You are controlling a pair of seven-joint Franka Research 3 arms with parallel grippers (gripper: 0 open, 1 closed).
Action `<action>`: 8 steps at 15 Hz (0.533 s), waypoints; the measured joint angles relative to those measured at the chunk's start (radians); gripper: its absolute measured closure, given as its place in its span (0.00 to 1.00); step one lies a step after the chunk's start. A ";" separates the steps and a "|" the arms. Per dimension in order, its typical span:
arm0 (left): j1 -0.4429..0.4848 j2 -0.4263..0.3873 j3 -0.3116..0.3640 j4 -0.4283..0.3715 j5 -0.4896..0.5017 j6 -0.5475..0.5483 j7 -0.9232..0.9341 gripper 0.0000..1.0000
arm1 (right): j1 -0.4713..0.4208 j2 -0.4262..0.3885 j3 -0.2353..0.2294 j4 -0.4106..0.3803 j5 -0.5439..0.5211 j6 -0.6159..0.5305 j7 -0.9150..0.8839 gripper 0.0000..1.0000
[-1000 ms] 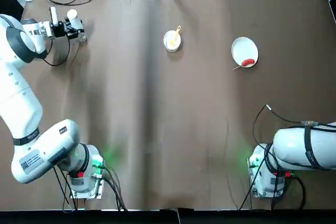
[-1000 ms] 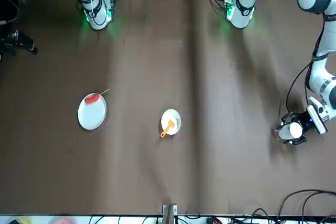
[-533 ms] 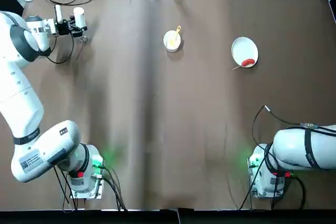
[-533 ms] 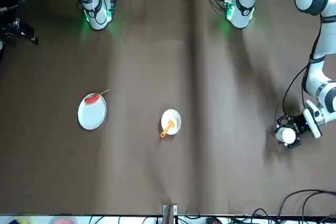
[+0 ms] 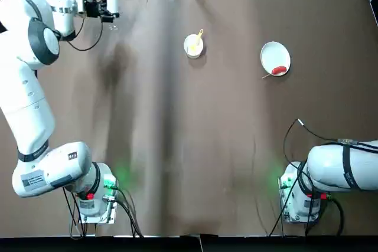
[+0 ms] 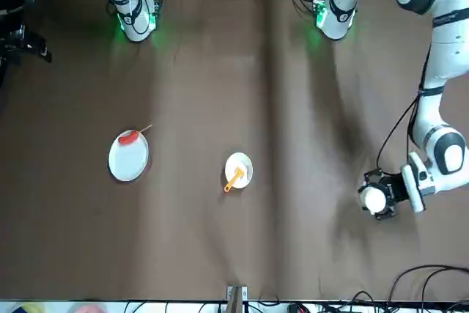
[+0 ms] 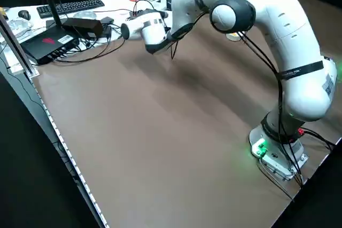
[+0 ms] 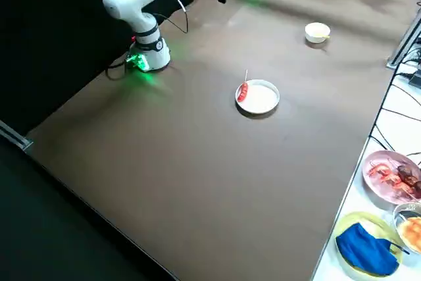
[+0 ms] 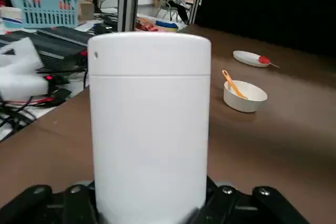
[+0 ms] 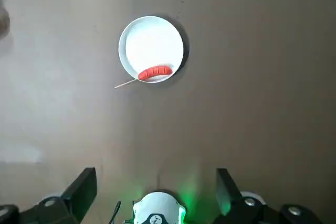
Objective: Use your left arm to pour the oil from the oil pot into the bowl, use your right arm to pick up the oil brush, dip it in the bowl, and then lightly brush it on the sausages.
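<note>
Clearly we were in the first step, the carry of the oil pot (image 5: 111, 2) toward the bowl (image 5: 193, 45). Our left gripper (image 5: 104, 7) was pinched on the oil pot at the far left corner of the brown table (image 5: 177, 146), close to the cables along its far edge; the left wrist view showed the pot's white cap (image 9: 149, 53) filling the frame, with the black fingers pressed against the body below it. The bowl stood well apart from the pot, near the middle of the far side, and the yellow-handled oil brush (image 5: 199, 38) already rested in it, its handle leaning over the rim. Further to the right lay the white plate (image 5: 275, 57) with the sausage (image 5: 279, 69) on its skewer near the rim. Our right arm (image 5: 339, 169) was parked over its base at the near right corner, its gripper's (image 10: 156, 190) fingers spread wide and empty above the plate in its wrist view. We judged that no oil had been poured yet. The next move, as we saw it, called for sweeping the pot across to just above the bowl and tipping its mouth over the rim, clear of the brush handle, before the right arm reached for the brush.
</note>
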 joint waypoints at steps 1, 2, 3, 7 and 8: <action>-0.027 -0.003 0.000 0.000 0.000 0.019 -0.011 0.47 | 0.000 0.000 -0.002 0.000 0.000 0.000 0.000 0.00; -0.054 -0.007 -0.001 0.000 0.000 0.032 -0.026 0.47 | -0.001 0.000 -0.003 0.000 0.000 0.000 0.000 0.00; -0.084 -0.012 -0.001 0.001 0.000 0.048 -0.051 0.47 | -0.002 0.000 -0.005 0.000 0.000 0.000 0.000 0.00; -0.246 -0.051 -0.002 0.004 0.000 0.158 -0.225 0.47 | -0.010 0.000 -0.012 0.000 0.000 0.000 0.000 0.00; -0.287 -0.056 -0.003 0.004 0.000 0.195 -0.252 0.47 | -0.010 0.000 -0.013 0.000 0.000 0.000 0.000 0.00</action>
